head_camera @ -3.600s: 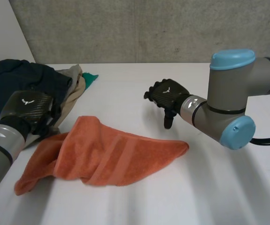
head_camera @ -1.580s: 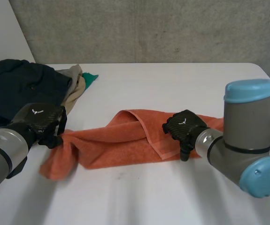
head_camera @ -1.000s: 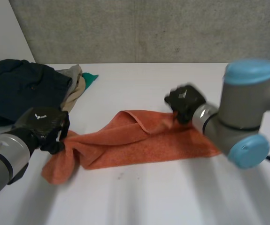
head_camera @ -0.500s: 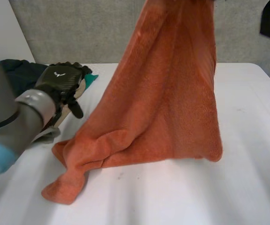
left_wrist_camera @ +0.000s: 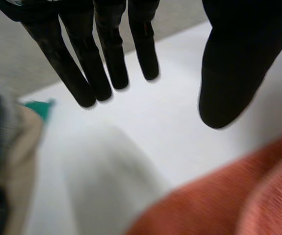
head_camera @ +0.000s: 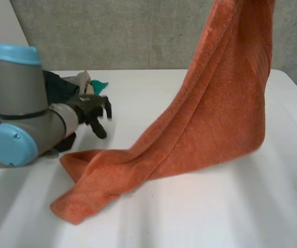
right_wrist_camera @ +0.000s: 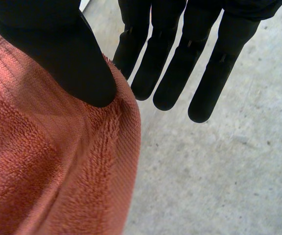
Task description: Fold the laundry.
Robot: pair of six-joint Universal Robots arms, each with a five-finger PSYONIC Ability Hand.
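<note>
The work is at the opening-out stage: the orange terry towel [head_camera: 210,119] is hoisted high by one end, its upper part hanging in a long drape while its lower end trails in a bunched fold on the white table [head_camera: 200,217]. The right hand [right_wrist_camera: 57,49] has the top of it, the thumb pressing the pile against nearly straight fingers; it looks like a hemmed edge near a corner, though I cannot be sure which. The left hand [head_camera: 89,108] hovers just above the table, near the trailing end and beside the heap of dark, beige and green clothes [head_camera: 83,80], fingers spread and straight, holding nothing. The next move, by my judgement, calls for the left hand to find a second corner, so that the towel can be spread flat before any fold. Against half a second ago, the hanging towel has swung across to the robot's right and the left hand has come lower and nearer the cloth. A second and a half ago the towel lay along the table with a hand at each end.
</note>
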